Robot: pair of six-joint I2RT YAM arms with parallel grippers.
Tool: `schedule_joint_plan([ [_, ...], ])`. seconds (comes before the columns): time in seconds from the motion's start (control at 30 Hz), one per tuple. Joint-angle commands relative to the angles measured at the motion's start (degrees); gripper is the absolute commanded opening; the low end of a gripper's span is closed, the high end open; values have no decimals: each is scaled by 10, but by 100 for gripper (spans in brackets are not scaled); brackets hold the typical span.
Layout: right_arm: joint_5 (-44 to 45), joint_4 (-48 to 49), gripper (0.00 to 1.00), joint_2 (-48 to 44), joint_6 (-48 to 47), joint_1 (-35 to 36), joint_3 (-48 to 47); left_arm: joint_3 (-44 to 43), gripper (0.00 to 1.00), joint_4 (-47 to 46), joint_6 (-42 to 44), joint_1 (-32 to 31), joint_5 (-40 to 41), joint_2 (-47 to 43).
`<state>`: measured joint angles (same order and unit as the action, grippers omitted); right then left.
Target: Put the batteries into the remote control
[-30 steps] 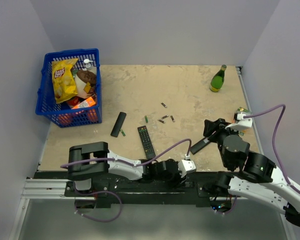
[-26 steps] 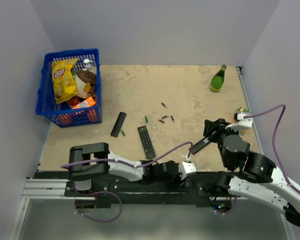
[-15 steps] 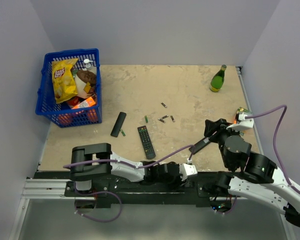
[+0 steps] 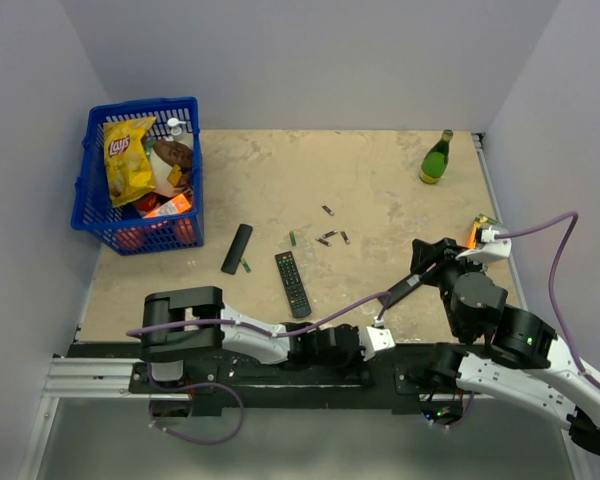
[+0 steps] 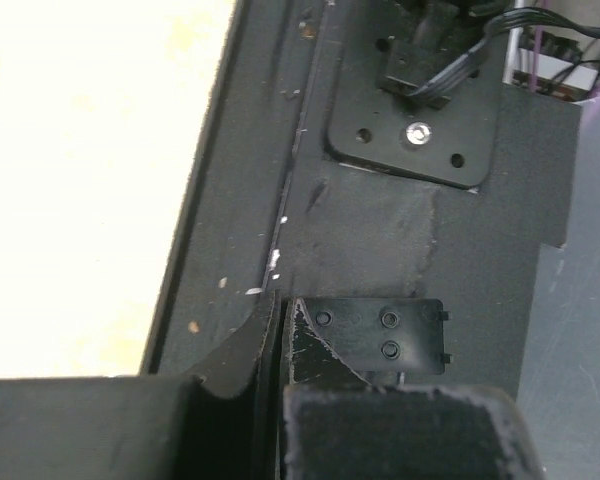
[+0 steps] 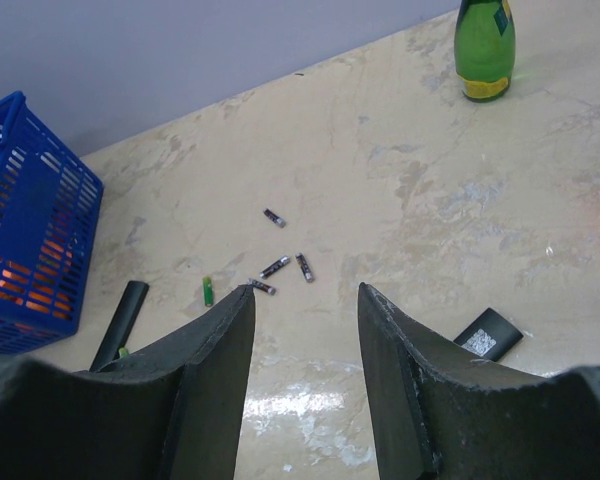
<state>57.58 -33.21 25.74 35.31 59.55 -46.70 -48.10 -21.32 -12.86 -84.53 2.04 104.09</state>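
The remote control [image 4: 401,291] is a slim black bar lying on the table just left of my right arm; in the right wrist view only its end with a white label [image 6: 491,333] shows. Several small dark batteries [image 6: 275,267] lie scattered mid-table [image 4: 325,240], with a green one [image 6: 208,291] beside them. My right gripper [image 6: 305,290] hovers open and empty above the table, the remote to its right and the batteries beyond its tips [image 4: 421,260]. My left gripper [image 5: 280,325] is shut on nothing, over the black mounting rail at the near edge.
A blue basket [image 4: 85,190] of groceries stands at the back left. A green bottle [image 4: 437,159] stands at the back right. A remote with a grey button face [image 4: 292,284] and a short plain black remote [image 4: 237,248] lie left of the batteries.
My left gripper has closed and its arm has settled lower onto the rail. The right gripper drifted slightly to the right, still open.
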Motion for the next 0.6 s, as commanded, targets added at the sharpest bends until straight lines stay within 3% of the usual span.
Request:
schedule_joint_plan([
  [0.0, 24, 6, 49, -19, -2, 3, -7, 5, 0, -19, 9, -1, 45, -39],
  [0.23, 22, 6, 49, -20, -2, 4, -9, 21, 0, -14, -6, 24, 109, -70],
  [0.57, 15, 2, 49, -14, 5, 3, -11, 8, 0, 30, -37, 193, 197, -93],
])
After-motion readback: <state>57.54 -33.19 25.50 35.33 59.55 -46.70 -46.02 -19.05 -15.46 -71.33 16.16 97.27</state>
